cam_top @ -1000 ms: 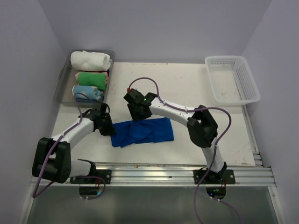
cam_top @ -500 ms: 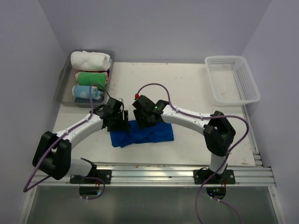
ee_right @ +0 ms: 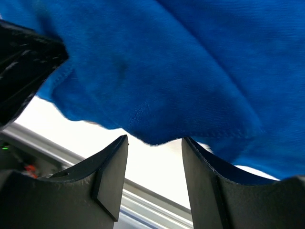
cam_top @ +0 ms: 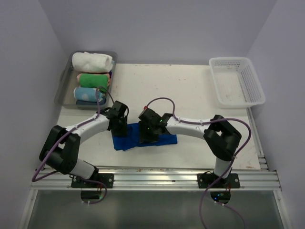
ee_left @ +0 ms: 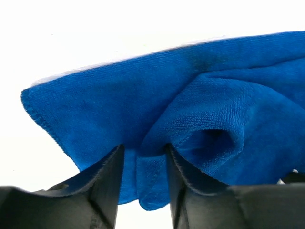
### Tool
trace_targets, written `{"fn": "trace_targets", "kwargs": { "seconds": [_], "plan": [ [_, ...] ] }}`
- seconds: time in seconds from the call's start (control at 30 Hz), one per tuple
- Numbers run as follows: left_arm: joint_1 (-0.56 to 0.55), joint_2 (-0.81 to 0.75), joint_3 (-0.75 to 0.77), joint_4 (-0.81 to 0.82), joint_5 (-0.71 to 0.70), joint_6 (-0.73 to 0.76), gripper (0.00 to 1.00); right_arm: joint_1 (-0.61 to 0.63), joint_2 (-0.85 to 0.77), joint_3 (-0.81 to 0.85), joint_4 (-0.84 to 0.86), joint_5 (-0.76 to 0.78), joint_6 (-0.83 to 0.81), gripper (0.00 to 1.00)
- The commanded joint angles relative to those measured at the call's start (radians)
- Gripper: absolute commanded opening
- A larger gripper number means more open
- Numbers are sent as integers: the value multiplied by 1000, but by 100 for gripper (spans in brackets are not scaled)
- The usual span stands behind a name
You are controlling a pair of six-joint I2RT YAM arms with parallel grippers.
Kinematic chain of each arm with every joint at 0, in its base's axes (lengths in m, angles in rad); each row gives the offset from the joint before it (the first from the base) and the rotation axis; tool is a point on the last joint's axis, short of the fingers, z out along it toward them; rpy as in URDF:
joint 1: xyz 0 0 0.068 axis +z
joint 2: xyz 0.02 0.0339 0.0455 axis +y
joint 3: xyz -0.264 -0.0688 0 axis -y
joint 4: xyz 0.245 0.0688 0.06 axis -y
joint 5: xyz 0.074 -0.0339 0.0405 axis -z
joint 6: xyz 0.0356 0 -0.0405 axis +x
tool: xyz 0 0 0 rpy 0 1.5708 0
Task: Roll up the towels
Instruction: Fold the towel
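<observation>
One towel in work: blue towel (cam_top: 167,134), crumpled at bench (cam_top: 190,90) centre, long axis left-right.
Left tool (ee_left: 143,150): at its left end, half open astride a fold; grip unconfirmed.
Right tool (ee_right: 155,140): nearer its middle, open, empty.

Plain royal blue towel (cam_top: 125,142); plain white towel (cam_top: 93,61); bright green towel (cam_top: 93,79); pale blue dotted towel (cam_top: 87,93); white basket (cam_top: 230,59).

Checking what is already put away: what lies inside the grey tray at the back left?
A rolled white towel, a green towel and a pale blue towel lie in the grey tray. They leave its floor bare at the left, and a dark blue cloth shows beneath the pale blue towel.
</observation>
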Motion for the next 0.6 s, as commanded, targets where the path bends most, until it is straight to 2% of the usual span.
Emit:
{"fn": "trace_targets", "kwargs": {
  "seconds": [0.0, 0.2, 0.37, 0.57],
  "plan": [
    [-3, 6, 30, 0, -62, -15, 39, 20, -52, -12, 109, -24, 102, 53],
    [18, -12, 34, -16, -78, -38, 36, 21, -42, -35, 157, -28, 139, 53],
    [58, -58, 6, -33, -61, -49, 42, 21, -12, -22, 218, -12, 123, 53],
    [149, -141, -20, -51, -29, -38, 46, 23, 38, 84, 238, 30, 90, 53]
  ]
}}
